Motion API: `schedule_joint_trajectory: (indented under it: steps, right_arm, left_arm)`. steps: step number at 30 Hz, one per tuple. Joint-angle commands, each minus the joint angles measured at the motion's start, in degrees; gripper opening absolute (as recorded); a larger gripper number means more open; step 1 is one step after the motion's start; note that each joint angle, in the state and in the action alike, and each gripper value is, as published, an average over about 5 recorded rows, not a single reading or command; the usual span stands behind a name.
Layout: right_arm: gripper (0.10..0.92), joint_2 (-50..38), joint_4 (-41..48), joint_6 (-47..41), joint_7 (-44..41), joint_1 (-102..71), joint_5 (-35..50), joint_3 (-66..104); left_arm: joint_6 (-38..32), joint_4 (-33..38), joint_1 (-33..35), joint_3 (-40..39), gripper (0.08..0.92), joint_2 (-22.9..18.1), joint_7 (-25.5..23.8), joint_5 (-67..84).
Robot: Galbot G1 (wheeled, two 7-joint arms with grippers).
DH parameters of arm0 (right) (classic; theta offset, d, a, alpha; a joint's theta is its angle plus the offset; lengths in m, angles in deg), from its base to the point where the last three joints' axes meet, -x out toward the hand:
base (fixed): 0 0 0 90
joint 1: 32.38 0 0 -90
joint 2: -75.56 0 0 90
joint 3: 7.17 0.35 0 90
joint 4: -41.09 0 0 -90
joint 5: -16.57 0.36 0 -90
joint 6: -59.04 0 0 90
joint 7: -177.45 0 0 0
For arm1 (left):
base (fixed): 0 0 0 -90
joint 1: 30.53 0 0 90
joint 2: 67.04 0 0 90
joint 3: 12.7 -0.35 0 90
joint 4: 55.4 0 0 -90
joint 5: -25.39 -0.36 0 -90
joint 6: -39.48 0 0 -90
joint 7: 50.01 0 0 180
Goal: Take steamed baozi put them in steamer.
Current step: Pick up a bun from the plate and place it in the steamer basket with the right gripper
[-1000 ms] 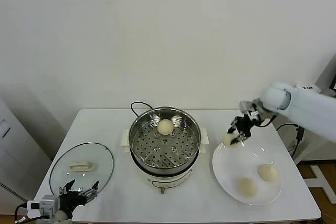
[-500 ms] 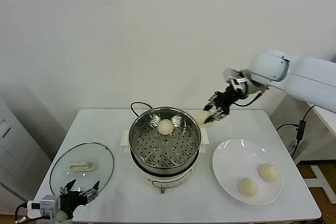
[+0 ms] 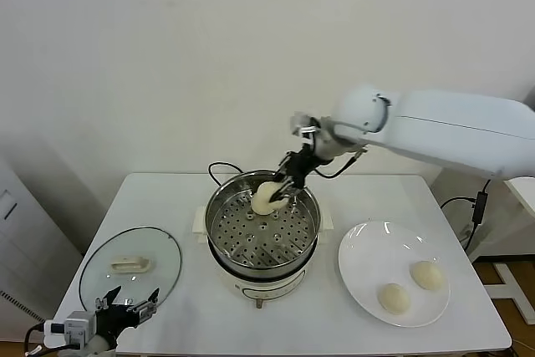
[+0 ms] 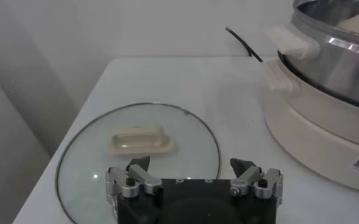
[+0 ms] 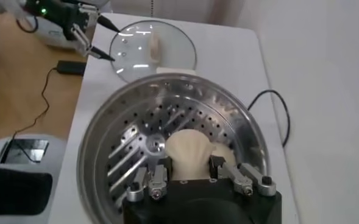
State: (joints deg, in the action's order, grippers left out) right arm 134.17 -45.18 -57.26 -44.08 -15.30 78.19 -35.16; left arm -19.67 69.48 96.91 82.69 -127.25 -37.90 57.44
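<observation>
The steamer [image 3: 251,240] stands mid-table, its perforated tray open to view. My right gripper [image 3: 281,191] is over the steamer's far side, shut on a cream-white baozi [image 3: 264,199]. In the right wrist view the gripper [image 5: 190,168] pinches that baozi [image 5: 188,152] just above the tray [image 5: 127,152]; a second baozi [image 5: 227,153] lies on the tray right beside it. Two more baozi [image 3: 394,298] [image 3: 427,274] lie on the white plate [image 3: 359,244]. My left gripper [image 3: 127,300] is open and idle at the front left.
A glass lid [image 3: 125,248] with a white handle lies flat at the left; the left gripper [image 4: 194,167] hovers at its near edge [image 4: 167,119]. The steamer's black cord [image 3: 219,169] loops behind it. The steamer's base [image 4: 325,122] shows in the left wrist view.
My right gripper carried a baozi from the plate leftward over the table to above the steamer's far side. The left arm has not moved.
</observation>
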Motion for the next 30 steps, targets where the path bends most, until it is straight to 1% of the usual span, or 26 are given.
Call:
schedule_joint_trajectory:
  steps: [1,5,15,21,30]
  right_arm:
    - [0.399,10.59,4.72,-3.18,4.18,-2.33,3.13,-2.58]
    - [0.399,13.06,7.11,-3.24,4.19,-3.53,1.28,-3.24]
    - [0.399,18.18,13.10,-3.23,5.09,-8.67,-0.26,-2.50]
    - [0.399,19.49,14.67,-3.29,5.92,-10.88,-1.27,-2.40]
    - [0.399,19.64,14.54,-3.47,6.29,-11.96,-0.99,-2.06]
  left_arm:
    - [0.02,-0.20,-0.55,-0.28,0.823,0.29,-0.03,0.16]
    - [0.01,-0.48,-0.93,-0.41,0.823,0.59,-0.03,0.35]
    - [-0.04,-1.05,-1.43,-0.53,0.823,1.12,-0.09,0.78]
    - [-0.13,-1.40,-1.59,-0.56,0.823,1.20,-0.14,0.95]
    - [-0.22,-1.57,-1.71,-0.46,0.823,1.23,-0.17,1.21]
